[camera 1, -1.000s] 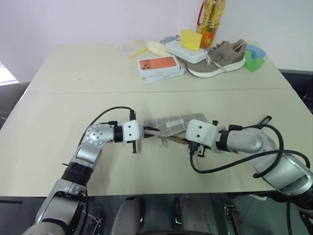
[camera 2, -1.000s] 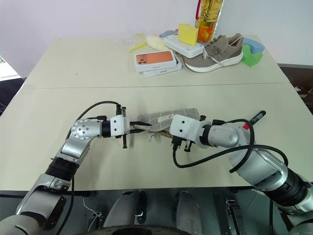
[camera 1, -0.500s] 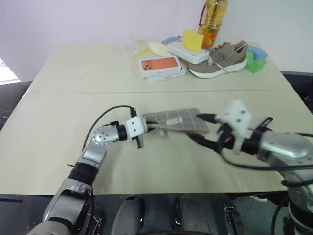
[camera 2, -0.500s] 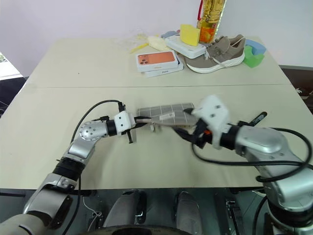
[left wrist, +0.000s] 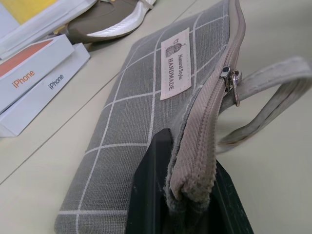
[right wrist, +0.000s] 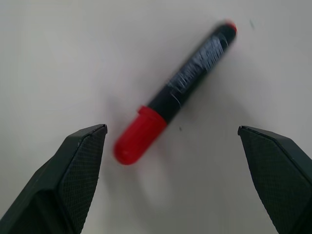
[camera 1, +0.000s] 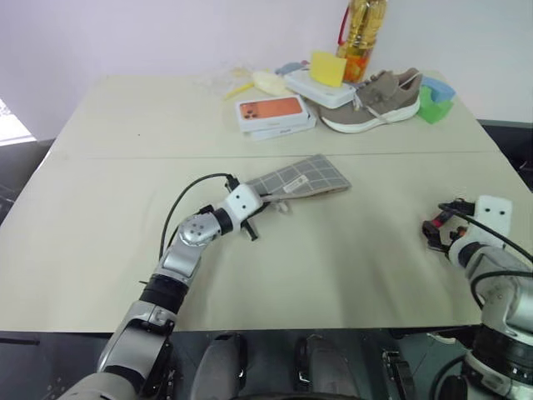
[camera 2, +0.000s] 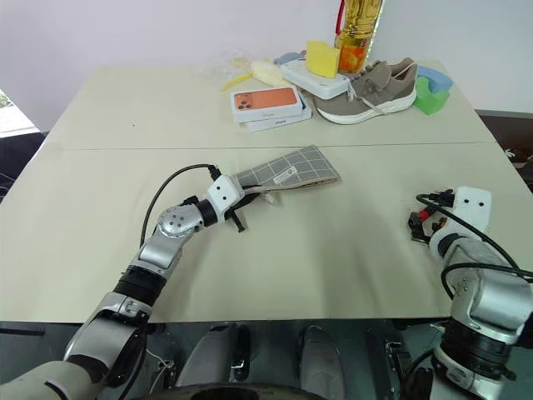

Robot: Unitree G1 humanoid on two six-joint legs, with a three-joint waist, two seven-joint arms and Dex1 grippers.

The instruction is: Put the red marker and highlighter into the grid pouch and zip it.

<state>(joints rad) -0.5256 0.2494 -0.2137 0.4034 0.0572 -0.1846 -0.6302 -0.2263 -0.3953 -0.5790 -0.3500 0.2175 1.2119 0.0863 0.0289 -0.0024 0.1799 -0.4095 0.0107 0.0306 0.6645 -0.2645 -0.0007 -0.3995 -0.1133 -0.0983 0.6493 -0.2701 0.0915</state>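
Oddly, whatever the flat grey grid-lined fabric pouch (camera 1: 301, 177) holds stays hidden. The left tool (left wrist: 187, 195) pinches its zipper-edge corner. At three o'clock on the tabletop (camera 1: 125, 150), the wide-spread right tool (right wrist: 178, 173) hovers over the black-barrelled, red-capped marker (right wrist: 171, 95).

The grid pouch (camera 1: 298, 179) lies mid-table at my twelve o'clock, its near end pinched in my left gripper (left wrist: 187, 195). The red marker (right wrist: 173, 92) lies on the table (camera 1: 125, 192) at three o'clock, under my right gripper (right wrist: 178, 146). Phone boxes (camera 1: 273, 115) and a shoe (camera 1: 371, 100) sit far behind, around one o'clock.
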